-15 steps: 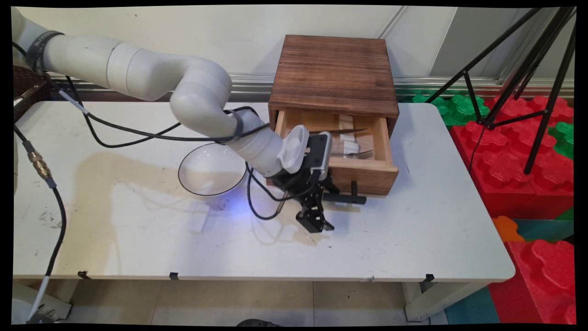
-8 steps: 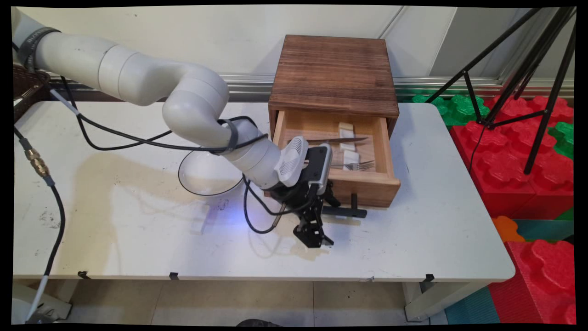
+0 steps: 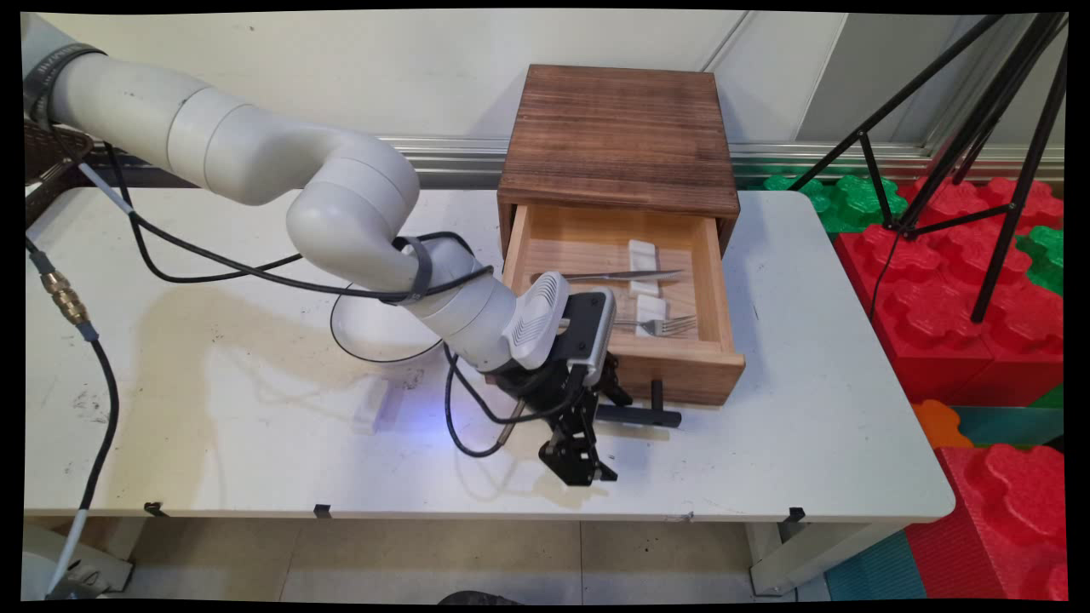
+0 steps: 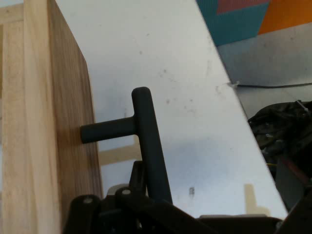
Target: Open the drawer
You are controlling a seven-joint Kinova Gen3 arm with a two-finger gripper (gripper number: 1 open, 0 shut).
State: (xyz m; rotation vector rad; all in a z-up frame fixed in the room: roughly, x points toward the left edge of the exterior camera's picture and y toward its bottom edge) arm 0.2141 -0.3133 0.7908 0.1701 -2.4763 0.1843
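A wooden box (image 3: 619, 136) stands at the back of the white table (image 3: 809, 409), its drawer (image 3: 673, 373) pulled well out toward the near edge. My gripper (image 3: 601, 415) is open around the left end of the drawer's black bar handle (image 3: 640, 415). In the hand view the handle (image 4: 148, 141) rises from the gripper (image 4: 146, 197) beside the drawer front (image 4: 68, 136). Inside the drawer lie a knife (image 3: 609, 275), a fork (image 3: 666, 324) and two small white blocks (image 3: 641, 252).
A clear glass bowl (image 3: 375, 328) sits left of the drawer, partly hidden by my arm. A small white block (image 3: 370, 405) lies on the table in front of it. Black cables loop under my wrist. A tripod (image 3: 979, 128) and red foam blocks (image 3: 979, 281) stand right of the table.
My gripper has moved toward the table's near edge with the handle in it, and the drawer has slid further out, uncovering more of the knife, fork and white blocks.
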